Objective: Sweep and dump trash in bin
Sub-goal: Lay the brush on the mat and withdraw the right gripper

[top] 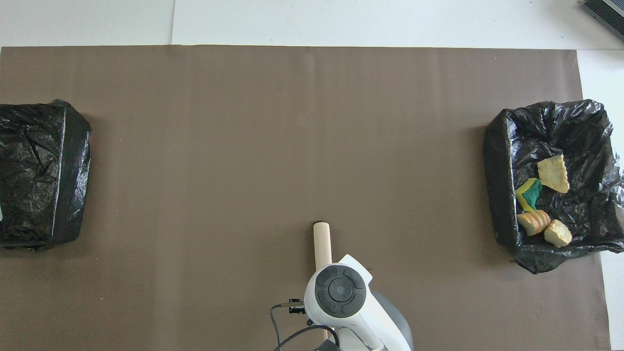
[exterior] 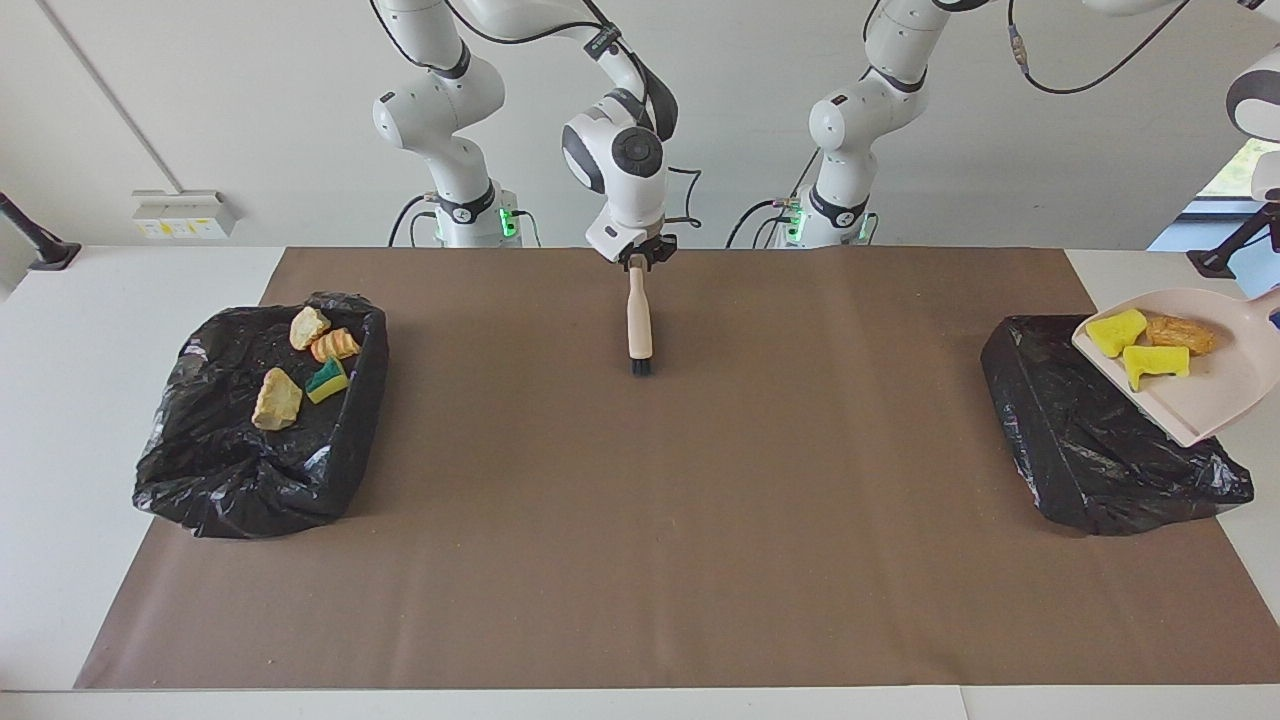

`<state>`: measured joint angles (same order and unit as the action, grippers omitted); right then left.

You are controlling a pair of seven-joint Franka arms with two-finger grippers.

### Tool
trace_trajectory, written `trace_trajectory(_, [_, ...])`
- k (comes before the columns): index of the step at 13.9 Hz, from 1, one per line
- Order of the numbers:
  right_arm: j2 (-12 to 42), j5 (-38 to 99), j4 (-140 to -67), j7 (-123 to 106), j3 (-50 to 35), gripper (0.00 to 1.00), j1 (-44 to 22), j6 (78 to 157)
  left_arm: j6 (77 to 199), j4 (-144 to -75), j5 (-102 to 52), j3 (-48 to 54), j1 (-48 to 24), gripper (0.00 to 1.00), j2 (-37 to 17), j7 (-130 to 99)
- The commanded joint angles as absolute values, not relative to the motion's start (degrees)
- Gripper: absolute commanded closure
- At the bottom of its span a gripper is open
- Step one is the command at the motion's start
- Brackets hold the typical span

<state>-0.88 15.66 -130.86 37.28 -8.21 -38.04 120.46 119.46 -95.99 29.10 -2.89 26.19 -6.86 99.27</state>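
The pale pink dustpan [exterior: 1205, 395] hangs in the air over the black bag-lined bin [exterior: 1090, 450] at the left arm's end of the table. It carries two yellow sponge bits [exterior: 1116, 332] and a brown lump [exterior: 1180, 333]. Its handle runs off the view's edge, so my left gripper is out of view. My right gripper [exterior: 637, 260] is opening at the top of the beige-handled brush [exterior: 638, 315], which hangs bristles down over the mat. In the overhead view only the brush handle [top: 322, 243] shows, and the dustpan is out of view.
A second black bin [exterior: 250, 460] at the right arm's end holds two tan chunks [exterior: 277, 398], a striped tan piece [exterior: 336, 345] and a yellow-green sponge [exterior: 327, 380]. It also shows in the overhead view [top: 502, 195]. A brown mat [exterior: 640, 520] covers the table.
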Motion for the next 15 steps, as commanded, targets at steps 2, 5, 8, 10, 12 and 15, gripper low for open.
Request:
trace_trajectory(2, [-1.58,15.91,-125.26,33.41,-8.00,0.00,-33.24,118.48,120.41,-95.45,36.10,-3.16,25.05,1.00,-6.86,97.12])
trace_trajectory(5, [-2.02,13.99,-121.31,32.87,-7.56,0.00,-30.68,116.20,120.41,-94.92,42.08,-3.16,23.65,1.00,-6.94,93.71])
trace_trajectory(8, [-1.85,8.10,-115.07,32.61,-7.65,0.00,-26.03,112.86,120.15,-94.48,47.72,-2.82,21.89,1.00,-6.77,90.35])
trace_trajectory(10, [-1.93,6.25,-112.86,32.52,-7.73,0.00,-22.52,112.07,119.27,-93.08,48.34,-2.90,20.31,1.00,-6.33,90.35])
trace_trajectory(12, [-1.93,4.32,-111.02,29.99,-7.65,0.00,-18.83,110.66,119.27,-92.90,50.00,-2.81,20.21,1.00,-5.80,90.44])
trace_trajectory(15, [-2.11,4.13,-106.98,22.00,-6.69,0.00,-11.45,105.40,118.57,-92.20,51.32,-2.38,20.13,1.00,-5.10,90.53])
